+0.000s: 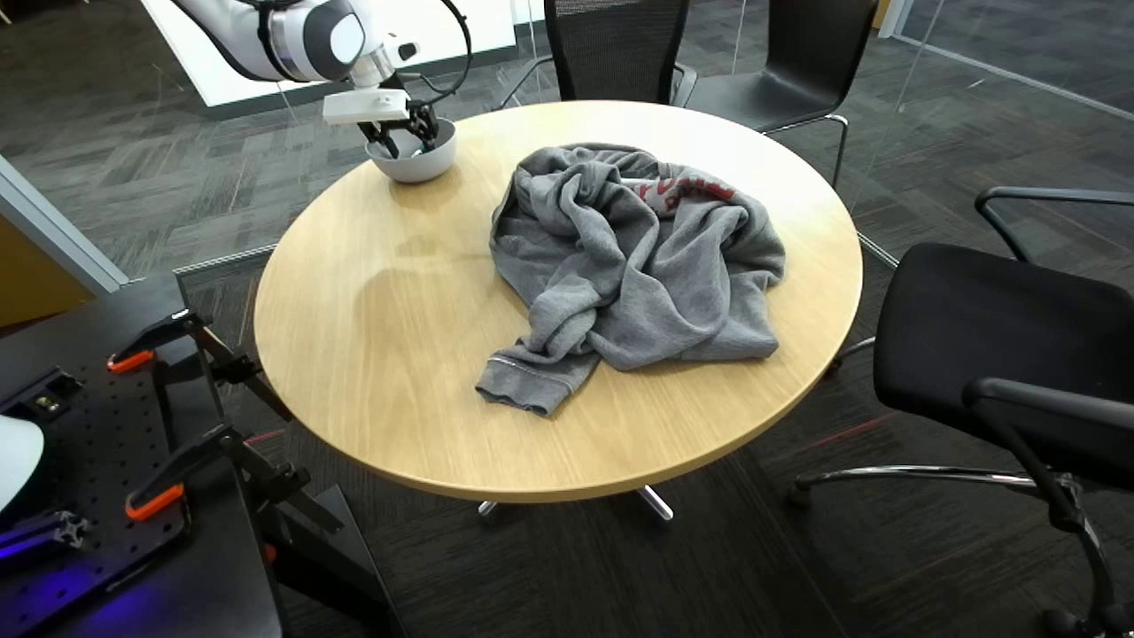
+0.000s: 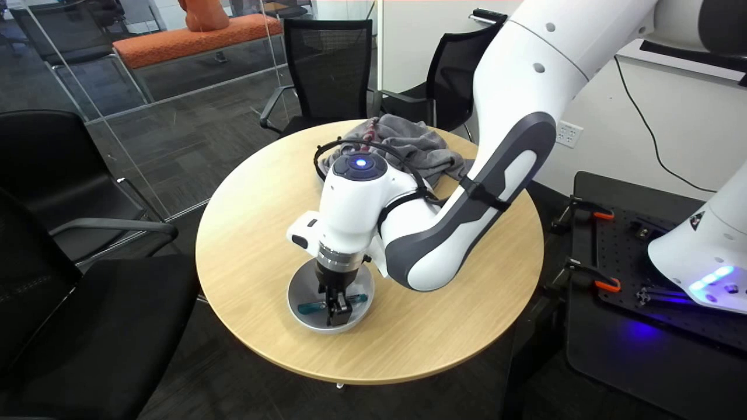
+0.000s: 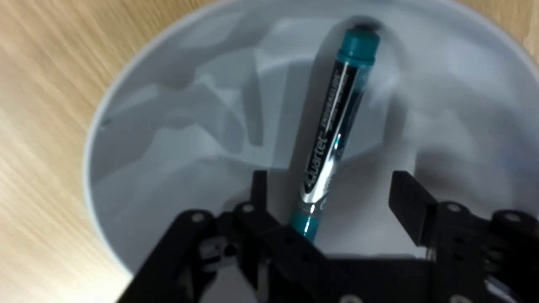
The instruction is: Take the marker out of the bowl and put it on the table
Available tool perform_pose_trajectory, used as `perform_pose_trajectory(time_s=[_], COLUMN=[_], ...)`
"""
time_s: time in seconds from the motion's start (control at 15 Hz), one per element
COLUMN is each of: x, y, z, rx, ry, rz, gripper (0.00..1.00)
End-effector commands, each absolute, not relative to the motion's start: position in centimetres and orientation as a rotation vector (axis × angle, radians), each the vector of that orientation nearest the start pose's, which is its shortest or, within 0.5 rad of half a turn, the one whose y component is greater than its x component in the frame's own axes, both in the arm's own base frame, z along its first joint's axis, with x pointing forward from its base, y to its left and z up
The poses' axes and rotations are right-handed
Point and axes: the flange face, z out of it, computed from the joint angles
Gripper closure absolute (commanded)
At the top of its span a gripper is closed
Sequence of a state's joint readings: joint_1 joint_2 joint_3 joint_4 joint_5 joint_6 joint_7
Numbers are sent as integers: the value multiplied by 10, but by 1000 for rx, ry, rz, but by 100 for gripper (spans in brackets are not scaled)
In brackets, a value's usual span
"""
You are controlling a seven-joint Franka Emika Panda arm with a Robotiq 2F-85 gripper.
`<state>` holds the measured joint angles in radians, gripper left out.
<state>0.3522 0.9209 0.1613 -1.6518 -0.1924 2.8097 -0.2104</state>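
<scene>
The dark green marker [image 3: 337, 113] lies inside the pale grey-white bowl [image 3: 139, 168], leaning up its wall with one end near the rim. In an exterior view the marker [image 2: 312, 307] shows on both sides of the gripper [image 2: 337, 309]. The bowl stands near the edge of the round tan table [image 1: 390, 354] and also shows in an exterior view [image 1: 425, 168]. My gripper [image 3: 329, 189] is open, its fingers down in the bowl. In the wrist view the marker runs between the fingertips, closer to the left finger, which hides its lower end.
A grey cloth heap [image 1: 638, 266] lies on the table; it also shows behind the arm in an exterior view [image 2: 408, 143]. Black chairs [image 1: 1001, 346] stand around the table. A black stand [image 2: 642, 338] with orange-tipped clamps carries the robot base.
</scene>
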Motion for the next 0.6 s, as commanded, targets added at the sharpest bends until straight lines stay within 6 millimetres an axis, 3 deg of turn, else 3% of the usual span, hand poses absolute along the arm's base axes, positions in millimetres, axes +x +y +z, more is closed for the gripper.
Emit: perform_pose_trajectory(time_s=[0.0, 0.4, 0.53], x=[612, 616, 616], y=[338, 338, 339], z=[102, 101, 106], rx=[-2817, -2818, -2820], ry=[-1199, -1192, -1193], rz=[-360, -360, -373], gripper=[57, 99, 95])
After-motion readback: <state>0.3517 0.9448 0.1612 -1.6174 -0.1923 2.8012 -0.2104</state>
